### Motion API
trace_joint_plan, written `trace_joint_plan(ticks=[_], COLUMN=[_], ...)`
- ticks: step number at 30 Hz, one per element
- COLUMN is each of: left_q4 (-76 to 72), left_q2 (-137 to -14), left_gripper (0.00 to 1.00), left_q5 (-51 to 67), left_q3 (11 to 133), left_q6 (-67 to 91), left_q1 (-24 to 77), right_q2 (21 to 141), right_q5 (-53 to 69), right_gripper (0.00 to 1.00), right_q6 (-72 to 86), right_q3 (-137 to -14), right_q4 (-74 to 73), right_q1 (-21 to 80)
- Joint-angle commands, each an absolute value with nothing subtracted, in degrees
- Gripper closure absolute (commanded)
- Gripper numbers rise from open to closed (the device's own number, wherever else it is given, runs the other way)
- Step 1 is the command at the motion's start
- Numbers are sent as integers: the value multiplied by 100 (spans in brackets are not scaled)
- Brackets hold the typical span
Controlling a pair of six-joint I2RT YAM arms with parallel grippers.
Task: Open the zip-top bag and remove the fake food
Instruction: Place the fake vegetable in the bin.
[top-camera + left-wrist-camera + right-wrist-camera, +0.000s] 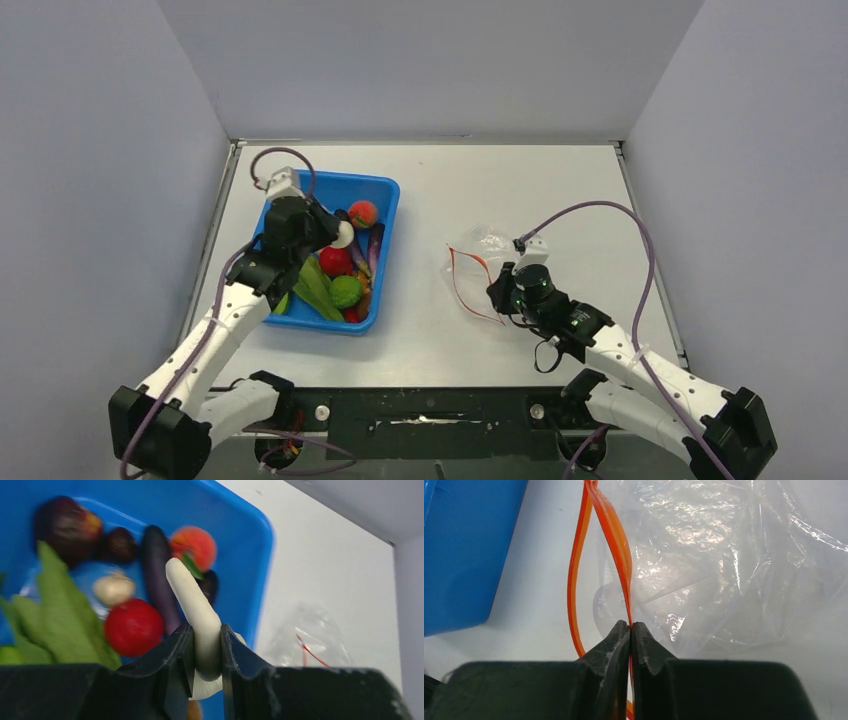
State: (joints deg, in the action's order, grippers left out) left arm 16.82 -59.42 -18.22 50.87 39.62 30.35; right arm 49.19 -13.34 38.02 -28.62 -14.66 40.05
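Between the left fingers [205,630], a smooth white tapering piece [192,595] is sitting clamped. Its lower end is hiding behind the black finger bodies, so its full shape cannot be told. Behind it the fake food [132,627] is lying blurred in a blue plastic bin [252,545]: a glossy red ball, a pale bulb, a long dark purple piece, and flat green leaves cut off at the left edge. The right fingers [630,628] are pressing together on the zip-top bag [724,565], pinching one orange zipper strip [616,540]. The other strip is bowing away to the left, leaving the mouth gaping. The clear film is lying crumpled and shiny on the white bench [539,555], its far side running out of frame. From above, the bag is resting to the right of the bin and apart from it, with the right arm covering its near edge.
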Motion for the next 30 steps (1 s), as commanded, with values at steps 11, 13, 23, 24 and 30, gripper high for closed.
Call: trace_joint_plan(ticks=[11,13,23,24,30], left_q4=[1163,1437,1409,1410,1421], left_q2=[-8100,-8509,-8512,-8351,-6935], left_gripper=[100,100,32,25,24], left_q5=[605,260,266,148,-290], left_q3=[5847,6136,5856,5792,5393], left_q6=[3550,3492,3464,3496,3754], left_q1=[1453,1554,1704,1739,1776], right_q2=[5133,5072,4234,4187,3740], right_q5=[-911,-928,-655,-659,-678], right_gripper=[96,97,88,85,64], right_q6=[3961,4007,3965,3940,3766], right_q3=[-3059,-3122,-3044,-3068,-3191], right_q4=[-1264,-1283,-1208,-1275,-1517], right_q1=[3894,3881,3874,3868,3872])
